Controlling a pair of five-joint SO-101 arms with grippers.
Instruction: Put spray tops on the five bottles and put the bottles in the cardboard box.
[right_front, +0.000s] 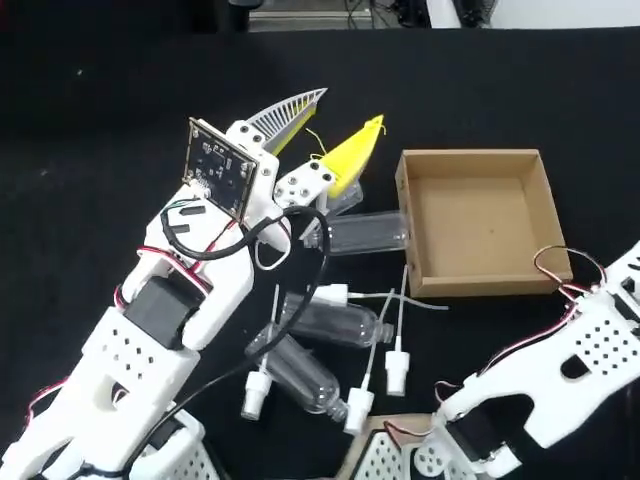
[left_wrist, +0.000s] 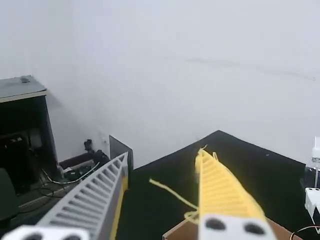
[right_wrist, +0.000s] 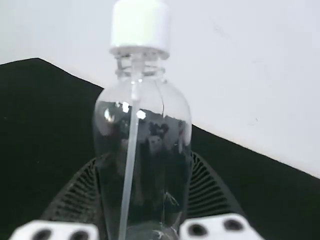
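- Left gripper (right_front: 350, 105): upper centre of the high view, above the black tabletop (right_front: 100, 200). Its grey finger (right_front: 290, 112) and yellow finger (right_front: 352, 152) are part open and hold nothing. In the left wrist view this gripper (left_wrist: 161, 155) faces a white wall.
- Right gripper (right_wrist: 143, 160): its dark fingers (right_wrist: 75, 195) are closed against both sides of the capped bottle (right_wrist: 142, 140). The bottle stands upright between them with a white spray top (right_wrist: 140, 25) fitted and the dip tube running down inside.
- Cardboard box (right_front: 478, 160): right of centre in the high view, open side up, resting on the tabletop.
- Side bottle (right_front: 365, 232): clear, lying on its side just beside the box's left wall, directly below the yellow finger.
- Middle bottle (right_front: 335, 322) and lowest bottle (right_front: 300, 372): both clear, lying on their sides at lower centre, close together.
- Loose spray tops (right_front: 397, 372): 4 white tops with thin tubes lie on the tabletop around these 2 bottles, below the box's lower left corner.
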